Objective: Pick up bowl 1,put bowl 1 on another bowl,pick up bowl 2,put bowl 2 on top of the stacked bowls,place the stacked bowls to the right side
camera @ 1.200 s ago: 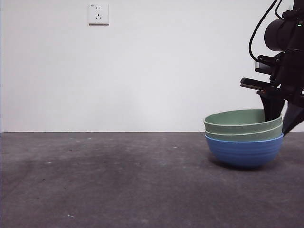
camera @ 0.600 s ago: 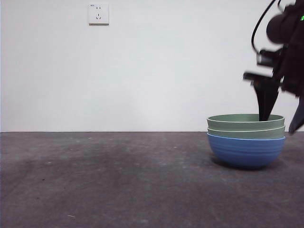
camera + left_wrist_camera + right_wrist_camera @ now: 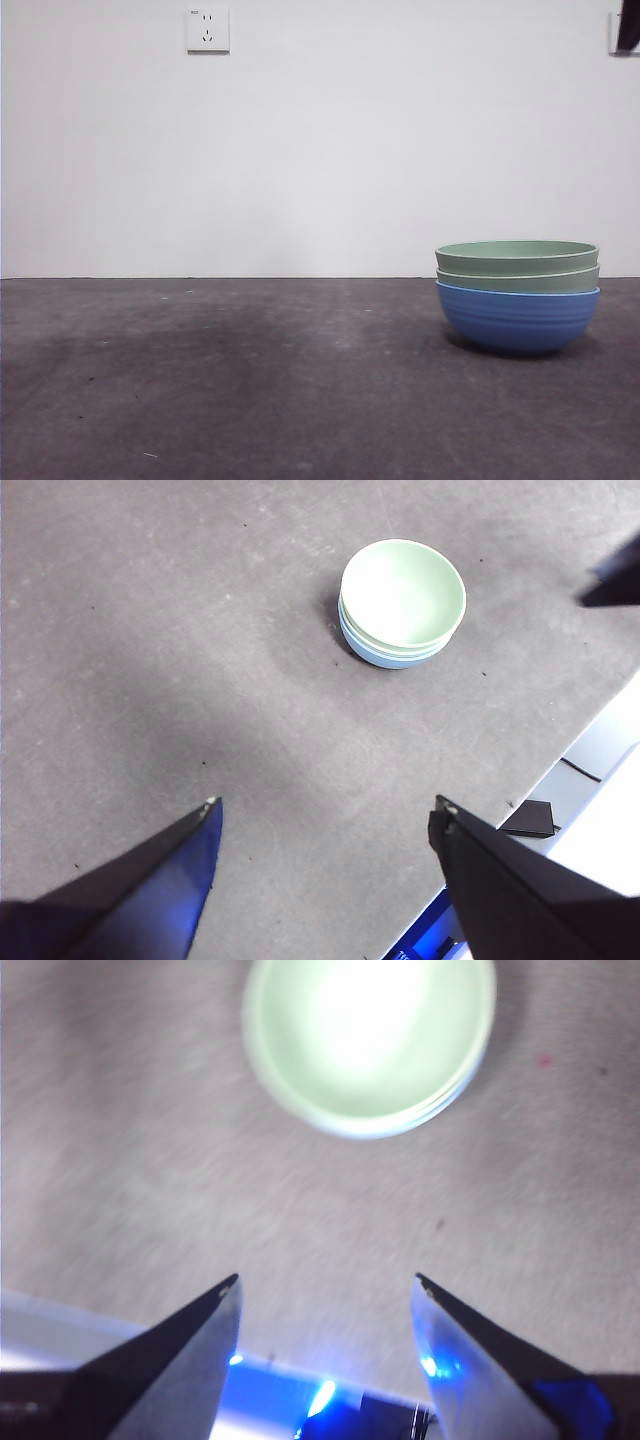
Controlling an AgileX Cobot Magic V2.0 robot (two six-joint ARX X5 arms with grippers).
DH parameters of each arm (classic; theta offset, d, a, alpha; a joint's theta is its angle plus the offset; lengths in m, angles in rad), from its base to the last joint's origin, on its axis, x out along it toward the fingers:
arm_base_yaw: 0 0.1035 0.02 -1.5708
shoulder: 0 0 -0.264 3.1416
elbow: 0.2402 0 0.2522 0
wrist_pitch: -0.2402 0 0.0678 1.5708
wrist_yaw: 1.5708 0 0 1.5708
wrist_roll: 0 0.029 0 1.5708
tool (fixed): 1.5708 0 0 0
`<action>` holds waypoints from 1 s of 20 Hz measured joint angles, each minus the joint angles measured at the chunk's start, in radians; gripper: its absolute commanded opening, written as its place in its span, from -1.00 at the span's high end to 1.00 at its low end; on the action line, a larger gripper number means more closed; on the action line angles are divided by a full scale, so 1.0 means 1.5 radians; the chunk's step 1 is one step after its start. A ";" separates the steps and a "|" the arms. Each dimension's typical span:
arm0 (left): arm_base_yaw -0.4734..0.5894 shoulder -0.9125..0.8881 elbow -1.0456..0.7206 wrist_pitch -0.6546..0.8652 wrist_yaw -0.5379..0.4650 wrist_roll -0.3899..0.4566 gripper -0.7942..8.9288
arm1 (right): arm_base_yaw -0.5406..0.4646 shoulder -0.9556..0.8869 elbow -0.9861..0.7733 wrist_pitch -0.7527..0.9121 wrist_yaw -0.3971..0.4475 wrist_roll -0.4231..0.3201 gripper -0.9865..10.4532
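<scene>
Two pale green bowls sit nested inside the blue bowl [image 3: 517, 318], forming the stacked bowls [image 3: 517, 295] on the right side of the dark table. The stack also shows in the left wrist view as stacked bowls [image 3: 402, 602] and in the right wrist view as stacked bowls [image 3: 369, 1040], blurred. My right gripper [image 3: 325, 1285] is open and empty, lifted well clear of the stack; only a black tip [image 3: 628, 25] of an arm shows at the front view's top right corner. High over the table, apart from the stack, my left gripper [image 3: 325, 805] hangs open and empty.
A white wall with a socket plate [image 3: 207, 29] stands behind the table. The table edge [image 3: 590, 745] runs close to the stack in the left wrist view, with a cable and a dark object beyond it.
The right gripper let go of the green bowls' rim and rose up and out of the front view. The stack settled flat on the table.
</scene>
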 measured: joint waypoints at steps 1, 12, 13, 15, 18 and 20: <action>0.000 0.000 0.000 -0.004 0.000 0.003 0.13 | 0.019 -0.027 0.000 -0.013 0.000 0.005 0.34; 0.000 0.000 0.000 -0.052 0.000 0.030 0.85 | 0.081 -0.104 0.000 -0.108 0.001 0.011 0.82; 0.000 0.000 0.000 -0.052 0.000 0.031 0.84 | 0.081 -0.104 0.000 -0.108 0.001 0.011 0.82; 0.000 0.000 0.000 -0.052 0.000 0.031 0.84 | 0.081 -0.104 0.000 -0.108 0.001 0.013 0.82; 0.000 0.000 0.000 -0.051 0.000 0.031 0.84 | 0.081 -0.104 0.000 -0.108 0.002 0.014 0.82; 0.000 0.000 0.000 -0.051 0.000 0.031 0.84 | 0.081 -0.104 0.000 -0.108 0.002 0.014 0.82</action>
